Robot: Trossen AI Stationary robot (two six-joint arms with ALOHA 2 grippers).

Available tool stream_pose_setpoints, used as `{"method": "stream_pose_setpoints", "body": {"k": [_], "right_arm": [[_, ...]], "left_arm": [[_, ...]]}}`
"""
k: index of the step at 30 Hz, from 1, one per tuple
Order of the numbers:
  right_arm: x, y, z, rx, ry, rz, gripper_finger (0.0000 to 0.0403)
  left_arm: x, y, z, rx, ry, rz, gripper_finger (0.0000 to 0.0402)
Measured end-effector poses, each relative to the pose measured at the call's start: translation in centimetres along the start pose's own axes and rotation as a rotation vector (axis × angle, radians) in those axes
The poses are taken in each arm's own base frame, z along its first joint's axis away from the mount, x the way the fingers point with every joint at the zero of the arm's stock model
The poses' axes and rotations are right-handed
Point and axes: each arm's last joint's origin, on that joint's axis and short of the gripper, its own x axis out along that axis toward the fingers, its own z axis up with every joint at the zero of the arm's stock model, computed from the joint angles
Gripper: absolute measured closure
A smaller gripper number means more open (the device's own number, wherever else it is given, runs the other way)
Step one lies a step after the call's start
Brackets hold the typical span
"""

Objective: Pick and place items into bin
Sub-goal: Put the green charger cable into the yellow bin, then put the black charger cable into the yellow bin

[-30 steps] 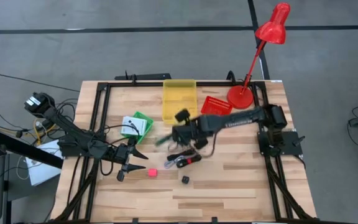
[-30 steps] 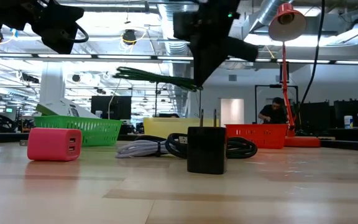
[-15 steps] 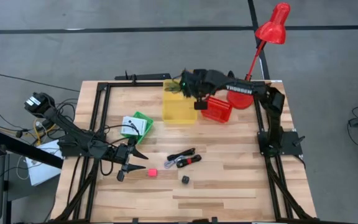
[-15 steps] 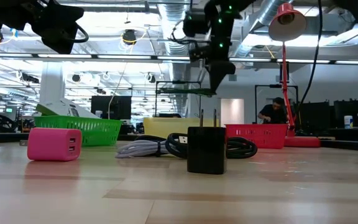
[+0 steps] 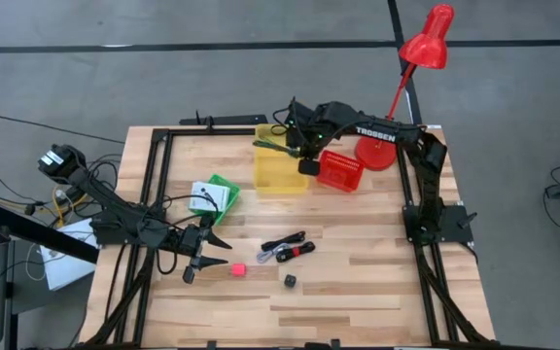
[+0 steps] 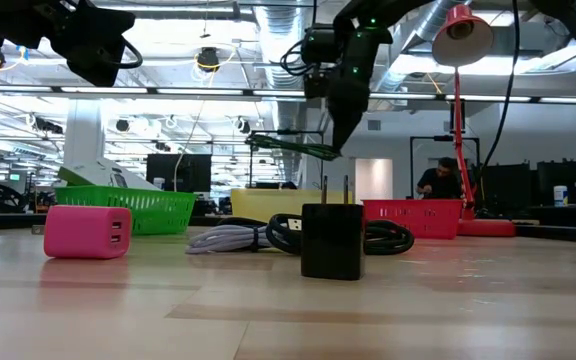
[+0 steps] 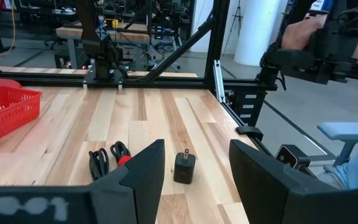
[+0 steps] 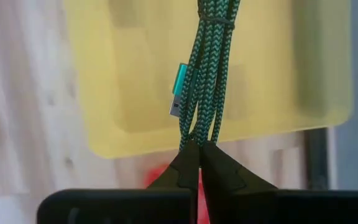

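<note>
Right gripper (image 8: 197,146) pinched a green braided cable (image 8: 209,62) over the yellow bin (image 5: 280,160), undropped; left gripper (image 7: 194,168) idled spread; black cable bundle (image 5: 285,249), pink cube (image 5: 235,269), black cube (image 5: 290,280) remained.

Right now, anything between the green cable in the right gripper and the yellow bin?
Nothing visible. The right gripper is shut on the green braided cable bundle, which hangs directly over the open yellow plastic bin. Only air shows between the cable and the bin's bare floor. The red mesh basket sits beside it, off the path.

The table (image 5: 358,282) is pale planked wood with a smooth, faint sheen. The green cable (image 8: 207,68) has a woven braided sheath. The yellow bin (image 8: 129,93) looks smooth, matt plastic.
</note>
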Motion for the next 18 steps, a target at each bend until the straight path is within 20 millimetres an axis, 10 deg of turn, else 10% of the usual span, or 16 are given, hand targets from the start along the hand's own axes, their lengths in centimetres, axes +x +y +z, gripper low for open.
{"method": "stream_pose_setpoints", "body": {"k": [18], "right_arm": [[0.0, 1.3, 0.4, 0.072, -0.003, 0.017, 0.0297]], "left_arm": [[0.0, 0.0, 0.0, -0.006, 0.001, 0.0, 0.023]]}}
